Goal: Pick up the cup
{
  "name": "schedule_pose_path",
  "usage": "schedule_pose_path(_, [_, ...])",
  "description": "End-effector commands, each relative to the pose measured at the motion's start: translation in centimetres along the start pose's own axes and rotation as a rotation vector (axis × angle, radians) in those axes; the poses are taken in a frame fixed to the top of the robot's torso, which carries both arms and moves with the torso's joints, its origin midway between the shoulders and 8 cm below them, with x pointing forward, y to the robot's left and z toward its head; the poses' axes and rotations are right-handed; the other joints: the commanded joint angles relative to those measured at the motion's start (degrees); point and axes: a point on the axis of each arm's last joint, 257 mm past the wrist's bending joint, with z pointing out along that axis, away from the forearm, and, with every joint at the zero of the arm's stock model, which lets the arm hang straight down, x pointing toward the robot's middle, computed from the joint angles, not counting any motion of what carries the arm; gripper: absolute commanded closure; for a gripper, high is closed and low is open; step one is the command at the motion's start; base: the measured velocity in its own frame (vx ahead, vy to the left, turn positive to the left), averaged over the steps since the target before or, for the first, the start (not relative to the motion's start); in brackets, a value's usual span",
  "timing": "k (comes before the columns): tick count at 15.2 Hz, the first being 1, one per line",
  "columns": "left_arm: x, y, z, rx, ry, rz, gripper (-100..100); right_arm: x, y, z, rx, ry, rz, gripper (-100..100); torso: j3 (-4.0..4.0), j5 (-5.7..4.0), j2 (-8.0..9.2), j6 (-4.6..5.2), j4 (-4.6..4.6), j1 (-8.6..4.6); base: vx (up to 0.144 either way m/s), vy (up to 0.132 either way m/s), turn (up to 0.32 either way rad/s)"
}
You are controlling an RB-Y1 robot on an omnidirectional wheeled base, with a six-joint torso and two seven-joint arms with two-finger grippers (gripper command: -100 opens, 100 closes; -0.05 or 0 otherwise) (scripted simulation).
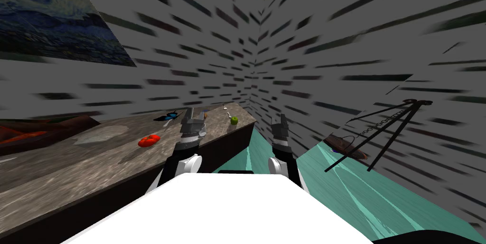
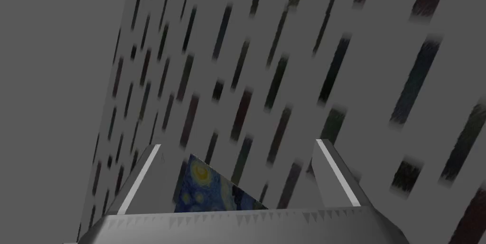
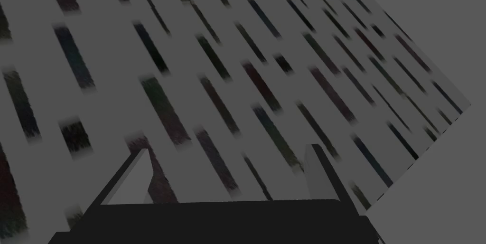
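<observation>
Cup first: nothing on the long brown mottled counter (image 1: 71,170) plainly reads as one from the head view. My best guess is the small dark and blue object (image 1: 168,116) close to the counter's wall-side edge, but its shape is too small to make out, so I cannot say for certain that it is the cup. A red rounded object (image 1: 148,140) lies nearer the middle of the counter, apart from it. A small green ball-shaped fruit (image 1: 234,120) sits towards the counter's far end corner.

The left gripper (image 1: 196,112) hangs above the counter, between the dark and blue object and the green fruit and touching neither. Its own wrist view shows the two blade fingers (image 2: 142,179) spread wide with nothing between them, pointing at the wall, not down at the counter. The right gripper (image 1: 280,118) is raised beyond the counter's front edge, over the teal floor (image 1: 360,193). Its fingers (image 3: 322,170) are likewise spread and hold nothing.

As I judge it, the task has hardly begun. Nothing is grasped, and neither hand is aimed at anything on the counter. What is left is nearly all of it: settle which object is the cup, turn the left hand down towards it, bring the fingers to either side, close them and lift.
</observation>
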Motion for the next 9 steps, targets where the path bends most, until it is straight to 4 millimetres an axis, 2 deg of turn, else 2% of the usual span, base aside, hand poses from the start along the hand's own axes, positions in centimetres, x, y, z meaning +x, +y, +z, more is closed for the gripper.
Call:
schedule_pose_path(1, [-0.1, 0.6, -0.1, -0.024, 0.022, 0.012, -100, 0.0, 0.0, 0.0, 0.0, 0.0, 0.0, 0, 0.0, 0.0, 0.0, 0.0, 0.0, 0.0, 0.0, -0.007, -0.011])
schedule_pose_path(4, [-1.0, 2.7, -0.6, -0.109, 0.056, 0.042, -100, 0.0, 0.0, 0.0, 0.0, 0.0, 0.0, 0, 0.0, -0.01, 0.0, 0.0, 0.0, -0.05, 0.001, -0.025, -0.033])
schedule_pose_path(5, [-1.0, 2.8, -0.6, -0.113, 0.056, 0.042, -100, 0.0, 0.0, 0.0, 0.0, 0.0, 0.0, 0, 0.0, -0.02, 0.0, 0.0, 0.0, -0.08, 0.001, -0.034, -0.022])
schedule_pose_path(7, [-2.3, 4.7, -1.1, -0.189, 0.069, 0.065, -100, 0.0, 0.0, 0.0, 0.0, 0.0, 0.0, 0, 0.0, -0.03, 0.0, 0.01, 0.0, -0.12, -0.002, -0.043, -0.035])
schedule_pose_path(9, [-2.4, 5.0, -1.1, -0.202, 0.069, 0.065, -100, 0.0, 0.0, 0.0, 0.0, 0.0, 0.0, 0, 0.0, -0.03, 0.01, 0.0, 0.0, -0.15, -0.003, -0.033, -0.021])
